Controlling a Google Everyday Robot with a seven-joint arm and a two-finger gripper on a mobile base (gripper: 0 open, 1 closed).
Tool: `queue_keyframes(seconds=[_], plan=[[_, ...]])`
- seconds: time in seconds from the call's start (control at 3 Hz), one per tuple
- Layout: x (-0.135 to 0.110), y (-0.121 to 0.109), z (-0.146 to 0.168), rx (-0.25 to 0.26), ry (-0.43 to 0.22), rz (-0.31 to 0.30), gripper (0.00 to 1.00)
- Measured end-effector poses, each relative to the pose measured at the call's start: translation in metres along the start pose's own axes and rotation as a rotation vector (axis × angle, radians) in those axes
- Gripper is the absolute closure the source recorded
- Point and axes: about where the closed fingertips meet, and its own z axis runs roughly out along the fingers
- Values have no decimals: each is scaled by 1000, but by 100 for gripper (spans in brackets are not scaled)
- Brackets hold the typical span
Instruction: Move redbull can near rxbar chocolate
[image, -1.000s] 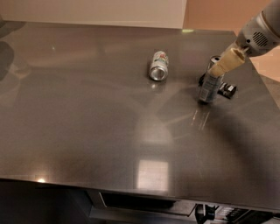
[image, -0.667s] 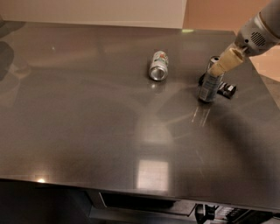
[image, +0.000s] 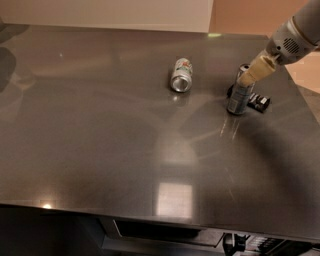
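The redbull can (image: 238, 98), slim and silver with bluish-grey bands, stands upright at the right side of the grey table (image: 100, 140). The rxbar chocolate (image: 260, 102), a small flat black bar with white lettering, lies just right of and behind the can, partly hidden by it and touching or almost touching it. My gripper (image: 248, 76), cream-coloured at the end of the grey arm coming in from the upper right, is at the top of the redbull can and overlaps its upper right side.
A shorter silver can with green and red markings (image: 181, 75) lies on its side near the table's middle back, left of the redbull can. The table's right edge (image: 305, 100) runs close behind the bar. A pale wall stands at the back.
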Motion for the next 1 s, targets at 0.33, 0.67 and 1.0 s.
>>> queue_keyframes(seconds=[0.33, 0.67, 1.0], plan=[[0, -2, 0, 15, -15, -14, 13], [-1, -2, 6, 12, -17, -14, 0], [-1, -2, 6, 12, -17, -14, 0]])
